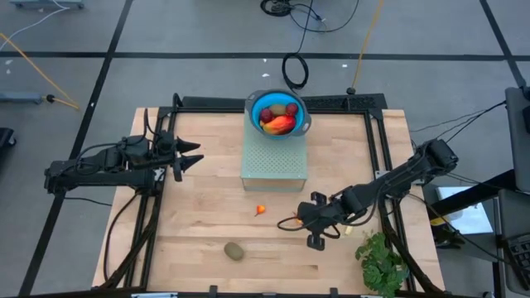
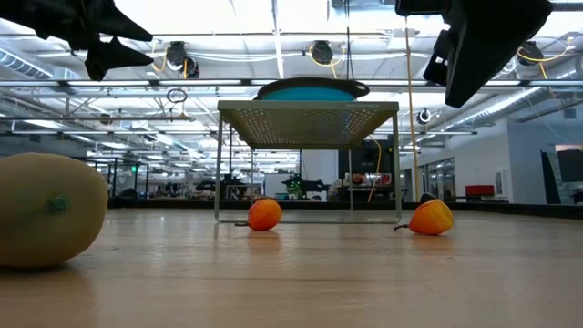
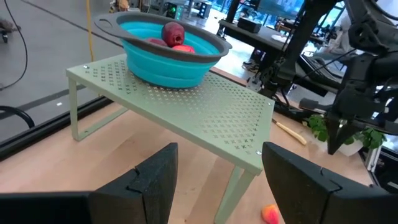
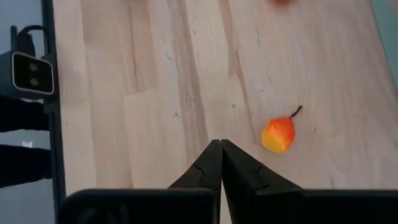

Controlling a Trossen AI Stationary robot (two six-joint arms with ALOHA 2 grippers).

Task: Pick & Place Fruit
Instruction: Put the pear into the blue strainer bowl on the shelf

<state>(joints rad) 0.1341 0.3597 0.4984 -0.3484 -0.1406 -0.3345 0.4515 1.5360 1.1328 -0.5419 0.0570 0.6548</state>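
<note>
Wooden table [image 1: 199, 223] fills your overhead view, with a pale green perforated metal stand [image 1: 274, 161] at its far middle and a blue bowl [image 1: 302, 117] sitting on top of that stand. Inside the bowl you can see a large orange-red oblong fruit [image 1: 278, 125], two dark red round fruits [image 1: 267, 114] and a brownish piece [image 1: 291, 108] packed together. Three fruits lie loose on the table: a small orange-red piece [image 1: 261, 209] in front of the stand, a second small orange-yellow piece [image 4: 278, 135] with a thin dark stem just beside your right gripper, and a brownish-green oval [image 1: 235, 251] near the front edge, well apart from both arms. Your right gripper [image 4: 221, 165] hangs over the table at the right front, fingers pressed together and holding nothing, with the stemmed piece lying a little to one side of its tips. Your left gripper [image 1: 192, 155] hovers above the left side of the table, pointing toward the stand; its fingers [image 3: 158, 180] stand apart with nothing between them. A leafy green bunch [image 1: 383, 261] lies at the front right corner of the table.
</note>
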